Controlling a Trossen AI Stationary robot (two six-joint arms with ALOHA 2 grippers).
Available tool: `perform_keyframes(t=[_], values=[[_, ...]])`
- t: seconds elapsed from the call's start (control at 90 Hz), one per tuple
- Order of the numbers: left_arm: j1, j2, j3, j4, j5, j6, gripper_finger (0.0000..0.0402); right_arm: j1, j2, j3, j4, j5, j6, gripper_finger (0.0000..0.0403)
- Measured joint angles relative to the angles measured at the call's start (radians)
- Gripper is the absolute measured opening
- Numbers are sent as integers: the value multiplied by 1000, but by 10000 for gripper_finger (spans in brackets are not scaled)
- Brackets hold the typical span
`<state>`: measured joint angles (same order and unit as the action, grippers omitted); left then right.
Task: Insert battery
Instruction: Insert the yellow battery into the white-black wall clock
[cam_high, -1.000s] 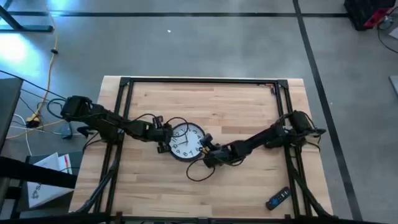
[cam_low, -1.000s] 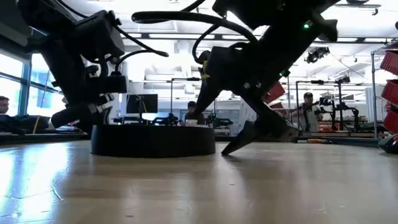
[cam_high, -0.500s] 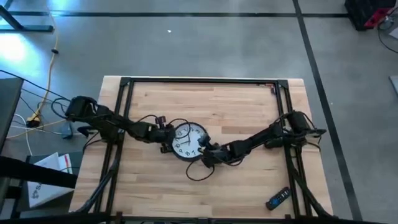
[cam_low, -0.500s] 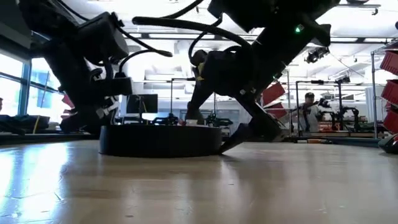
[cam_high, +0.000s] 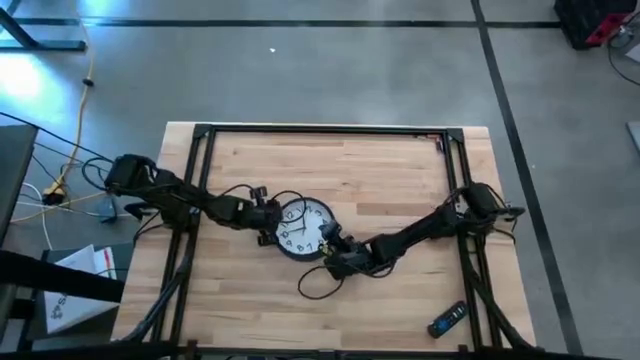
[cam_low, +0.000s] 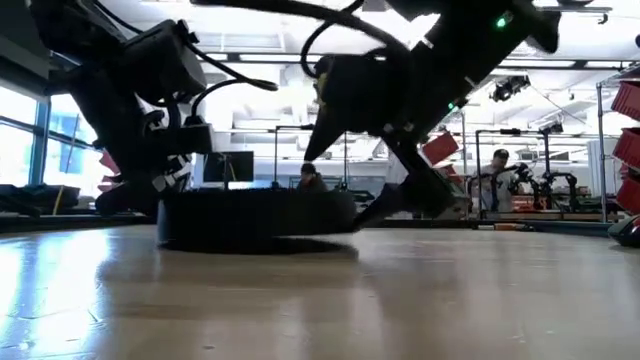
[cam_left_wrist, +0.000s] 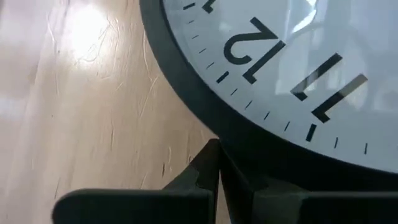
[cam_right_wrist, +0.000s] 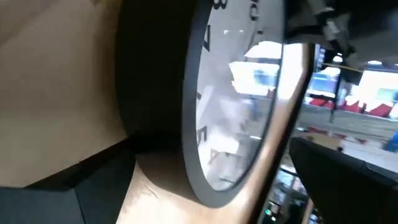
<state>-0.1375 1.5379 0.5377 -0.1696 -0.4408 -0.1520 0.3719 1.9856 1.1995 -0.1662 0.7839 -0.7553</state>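
A round wall clock (cam_high: 300, 226) with a black rim and white face lies face up at the table's middle. In the low view the clock (cam_low: 255, 215) stands a little off the wood on its right side. My left gripper (cam_high: 268, 222) is shut at the clock's left rim, by the 11 and 12. My right gripper (cam_high: 330, 245) is open around the clock at its near right rim. The battery is out of view. My left gripper touches the outer side of the clock's rim (cam_left_wrist: 236, 140) with its shut fingertips (cam_left_wrist: 208, 163), coming steeply down from the table's left. My right gripper has the clock's near right rim (cam_right_wrist: 205, 186) between its fingers, one finger (cam_right_wrist: 62, 193) below the clock and the other (cam_right_wrist: 339, 180) over the face. It comes slanting from the table's right and near side. That side of the clock is raised off the table.
A dark remote (cam_high: 447, 319) lies near the table's near right corner. A black cable loop (cam_high: 315, 285) hangs above the wood just near of the clock. A black frame (cam_high: 325, 130) runs along the table's edges. People and racks show in the room beyond.
My left gripper has gone a little toward the table's right, and the clock slid that way along the table. My right gripper has closed in on the clock's near right rim, and that side of the clock has risen off the wood.
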Motion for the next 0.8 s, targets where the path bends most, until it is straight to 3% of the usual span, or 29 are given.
perform_keyframes(t=[0.511, 0.8], values=[[-2, -3, 31, -33, 13, 14, 0, 34, -32, 15, -8, -10, 155, 392], [0, -3, 40, -37, 24, 25, 0, -3, -23, 17, -102, -161, 239, 392]])
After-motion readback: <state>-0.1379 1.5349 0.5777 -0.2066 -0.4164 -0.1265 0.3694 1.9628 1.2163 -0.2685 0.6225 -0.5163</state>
